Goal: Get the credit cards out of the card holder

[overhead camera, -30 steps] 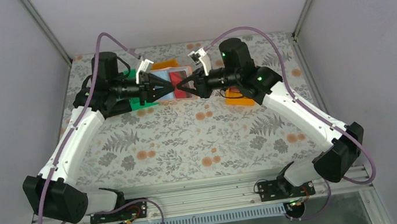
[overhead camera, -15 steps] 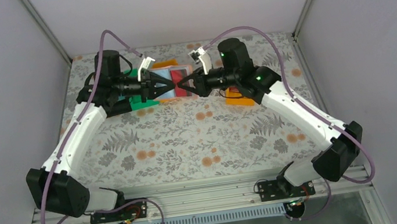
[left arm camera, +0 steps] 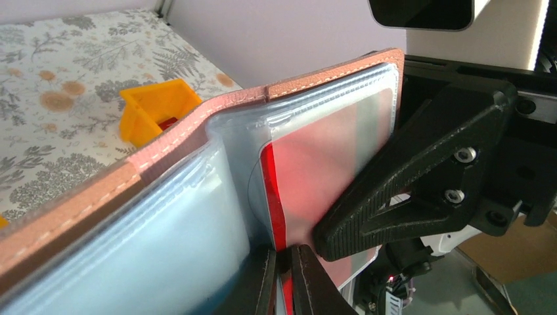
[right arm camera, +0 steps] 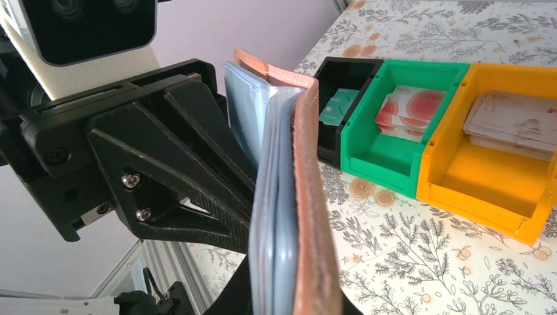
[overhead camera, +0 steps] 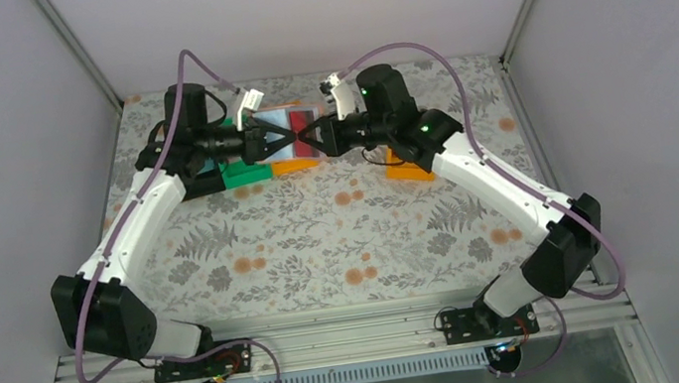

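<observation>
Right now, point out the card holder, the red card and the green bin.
card holder (left arm camera: 197, 125), left wrist view, stitched leather edge.
red card (left arm camera: 322, 151), left wrist view, face behind clear sleeve.
green bin (right arm camera: 407, 65), right wrist view, far rim.

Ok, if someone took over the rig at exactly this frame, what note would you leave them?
Grippers: the left gripper is shut on the exposed edge of the red card. The right gripper is shut on the card holder.
Where: the card holder is held open off the table between the two arms, near the bins. Most of the red card sits in its clear sleeve.
Done: some cards already lie in the black bin, green bin and orange bin.
Left: draw the red card out and set it down. Whether the other sleeves hold cards cannot be told.
</observation>
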Motion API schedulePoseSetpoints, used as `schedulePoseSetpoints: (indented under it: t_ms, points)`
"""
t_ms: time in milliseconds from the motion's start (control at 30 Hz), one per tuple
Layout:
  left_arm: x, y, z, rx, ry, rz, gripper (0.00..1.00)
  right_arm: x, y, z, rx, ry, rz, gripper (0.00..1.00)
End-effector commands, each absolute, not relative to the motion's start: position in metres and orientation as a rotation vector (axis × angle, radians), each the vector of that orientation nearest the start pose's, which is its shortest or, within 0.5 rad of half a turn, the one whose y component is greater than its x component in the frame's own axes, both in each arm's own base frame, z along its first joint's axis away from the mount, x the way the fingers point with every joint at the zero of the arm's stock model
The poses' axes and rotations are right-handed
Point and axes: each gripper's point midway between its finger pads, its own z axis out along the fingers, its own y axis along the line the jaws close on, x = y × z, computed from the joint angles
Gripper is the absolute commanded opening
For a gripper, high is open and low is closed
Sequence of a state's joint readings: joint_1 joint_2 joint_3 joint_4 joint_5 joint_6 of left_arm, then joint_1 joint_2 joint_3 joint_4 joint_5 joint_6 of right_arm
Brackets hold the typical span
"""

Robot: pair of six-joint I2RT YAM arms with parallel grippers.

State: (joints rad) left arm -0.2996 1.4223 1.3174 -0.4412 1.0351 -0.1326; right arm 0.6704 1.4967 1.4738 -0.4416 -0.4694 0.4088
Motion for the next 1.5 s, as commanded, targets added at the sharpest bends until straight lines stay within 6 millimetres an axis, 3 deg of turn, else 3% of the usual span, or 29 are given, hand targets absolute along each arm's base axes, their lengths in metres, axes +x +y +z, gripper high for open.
schedulePoseSetpoints:
  t_ms: [0, 267, 433, 700, 1033, 1267, 1467]
  points:
    - [0.257, -0.275, 0.37, 1.039, 1.693, -1.589, 0.08, 0.311, 0.376, 0.326, -0.595, 2.067, 1.188, 0.04]
    - [0.256, -0.274, 0.378, 1.04, 1.679, -1.644, 0.08, 0.327, 0.375, 0.311, -0.495, 2.136, 1.14, 0.04]
    - [0.252, -0.272, 0.377, 1.041, 1.685, -1.66, 0.02, 0.325, 0.381, 0.312, -0.534, 2.127, 1.17, 0.04]
    - [0.257, -0.254, 0.356, 0.963, 1.76, -1.618, 0.02, 0.302, 0.358, 0.336, -0.692, 1.988, 1.299, 0.29]
    - [0.253, -0.241, 0.351, 0.986, 1.741, -1.557, 0.02, 0.268, 0.327, 0.352, -0.85, 1.869, 1.369, 0.49]
    - [0.252, -0.24, 0.348, 0.998, 1.739, -1.54, 0.02, 0.257, 0.308, 0.361, -0.889, 1.821, 1.392, 0.46]
    - [0.255, -0.238, 0.349, 0.995, 1.737, -1.523, 0.02, 0.25, 0.307, 0.359, -0.932, 1.82, 1.425, 0.23]
